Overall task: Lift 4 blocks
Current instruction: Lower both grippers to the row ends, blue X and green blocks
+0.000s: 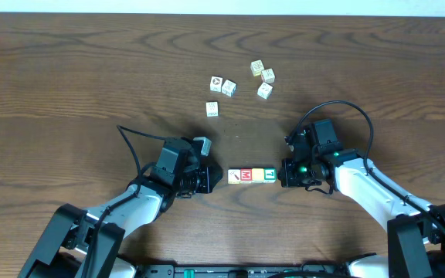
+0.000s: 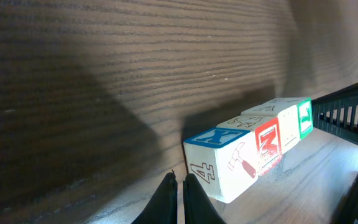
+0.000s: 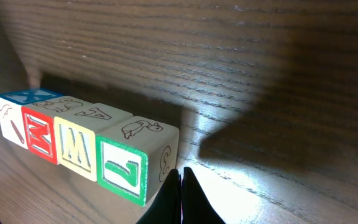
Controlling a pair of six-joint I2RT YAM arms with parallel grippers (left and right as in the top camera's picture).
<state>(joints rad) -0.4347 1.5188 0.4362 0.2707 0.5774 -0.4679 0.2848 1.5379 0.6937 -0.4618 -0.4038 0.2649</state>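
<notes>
Four blocks stand in one tight row on the wooden table (image 1: 91,69), between my two grippers. From left to right they are a pale block with a hammer picture (image 1: 235,176), a red one (image 1: 246,175), a yellow one (image 1: 259,174) and a green one (image 1: 270,174). My left gripper (image 1: 216,179) is shut, and its tips (image 2: 179,180) sit just short of the "4" end face of the hammer block (image 2: 222,168). My right gripper (image 1: 282,174) is shut too. Its tips (image 3: 182,173) sit at the "3" end face of the green block (image 3: 124,169). Neither gripper has anything between its fingers.
Several pale picture cubes lie scattered toward the back, one group at the left (image 1: 222,86) with a lone cube (image 1: 212,110), another group at the right (image 1: 263,77). Both arms reach in from the near edge.
</notes>
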